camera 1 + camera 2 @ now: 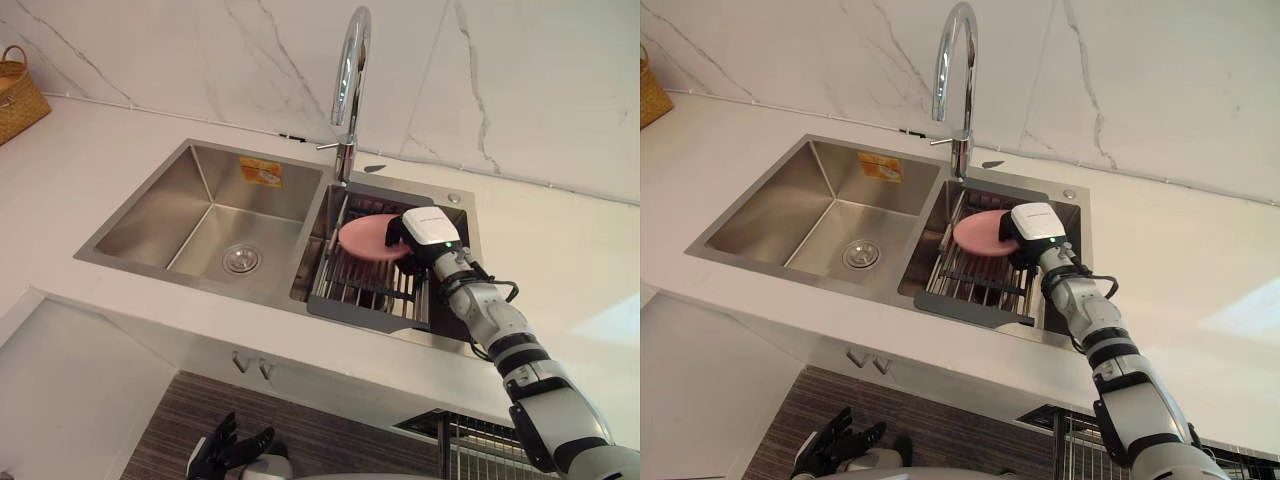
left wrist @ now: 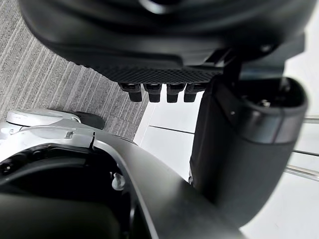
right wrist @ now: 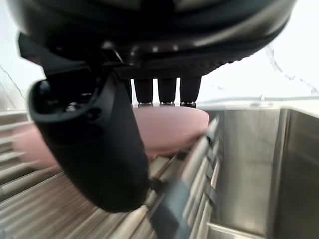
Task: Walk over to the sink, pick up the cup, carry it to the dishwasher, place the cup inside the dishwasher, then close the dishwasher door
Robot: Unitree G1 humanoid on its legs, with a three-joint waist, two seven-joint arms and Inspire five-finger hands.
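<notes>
- white marble countertop with a steel double sink set into it; the robot stands right at it, so i judge the walk over done and the pickup to be the step in hand.
- the sink's right basin holds a dark drain rack, under the tall curved faucet.
- the right hand reaches in over the rack. in the right wrist view its fingers are straight and the thumb stands apart from them, so it is partly spread, and it is closing on the pink cup.
- the left hand hangs low by the floor, fingers loose and apart, well away from the sink; the right hand is the nearer by far.
- the pink cup is at the rack in the right basin, its rim already between the right thumb and fingers.
- the cup lies broad and low, its width running across the line of the fingers. it is plain matte pink and looks more like a shallow dish from here; no handle that i can make out.
</notes>
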